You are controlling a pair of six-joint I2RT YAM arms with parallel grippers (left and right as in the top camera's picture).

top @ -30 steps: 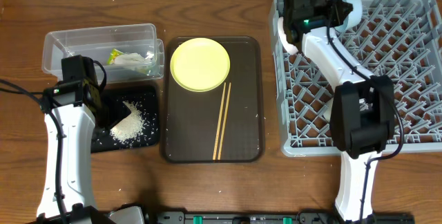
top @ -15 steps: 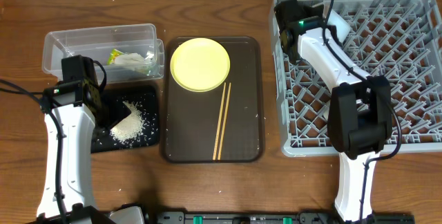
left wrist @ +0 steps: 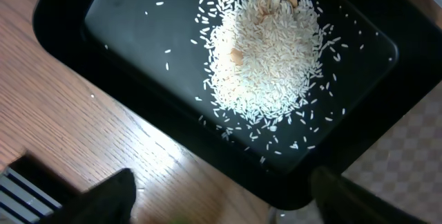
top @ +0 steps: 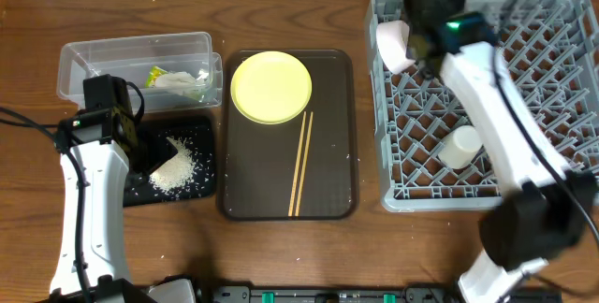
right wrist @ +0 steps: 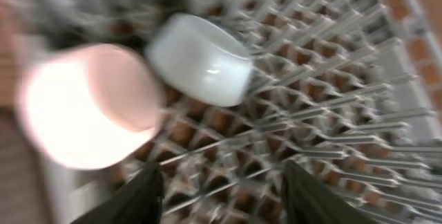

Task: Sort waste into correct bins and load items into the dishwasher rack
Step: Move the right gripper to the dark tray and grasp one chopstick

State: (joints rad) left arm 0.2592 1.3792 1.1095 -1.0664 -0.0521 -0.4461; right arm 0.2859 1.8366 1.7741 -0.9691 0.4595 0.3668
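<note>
Right at rack (top: 421,200) rim, pale pink bowl (top: 397,45), tilted

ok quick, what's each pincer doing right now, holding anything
Left pincer: open, empty, over the black tray with the rice.
Right pincer: open, holding nothing, above the rack.

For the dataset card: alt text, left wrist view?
A pile of white rice lies in a black tray on a wooden table, stray grains scattered around it. Fingertips of the left claw frame the bottom edge, spread apart and empty.
</note>
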